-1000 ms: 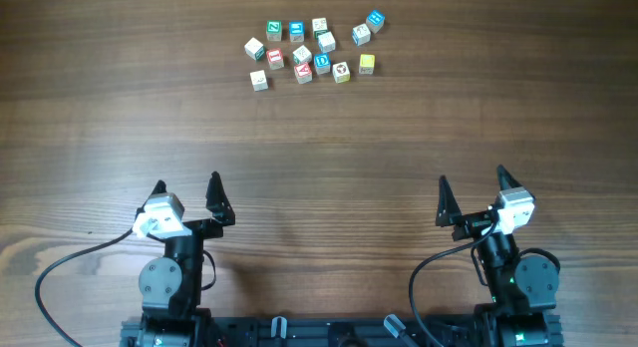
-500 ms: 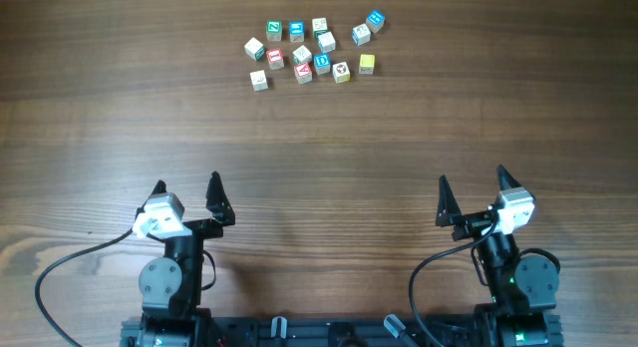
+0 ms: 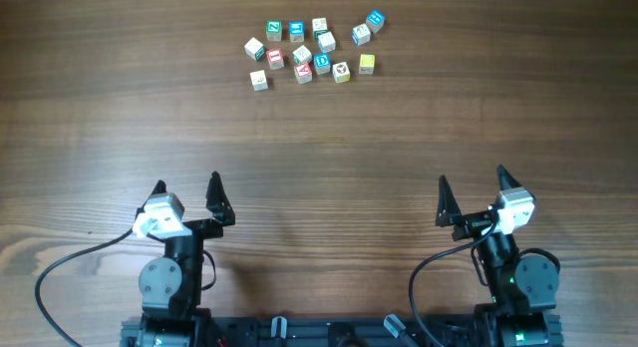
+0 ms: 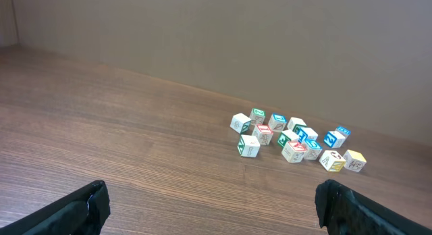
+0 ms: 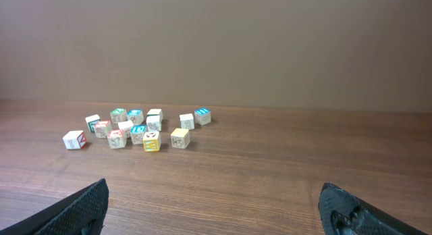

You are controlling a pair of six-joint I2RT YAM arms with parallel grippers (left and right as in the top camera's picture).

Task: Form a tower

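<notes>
Overhead: no tower to speak of yet. What there is to build it from is a loose bunch of small wooden alphabet cubes [image 3: 302,55] at the far side of the brown wood-grain surface [image 3: 319,148], well apart from both arms. A plain yellow cube [image 3: 367,63] sits at the right edge of the bunch and a white cube with green markings [image 3: 255,49] at the left edge. The left hand [image 3: 187,182] and right hand [image 3: 473,177] are both parked near the front edge, spread as wide as they go, with nothing in them.

Left wrist: dark fingers at the two bottom corners, bare wood between them. The cubes lie ahead and to the right, some touching or almost, so the middle ones look awkward to get at.

Right wrist: same deal, wide open and empty, with the cubes ahead and to the left and a plain tan wall [image 5: 216,46] behind.

My guess is that these are light, stiff and a bit slick, so pinch two flat opposite sides, and start with the outer loners. Nothing's in the way of the reach. A slim stack will tip easily.
</notes>
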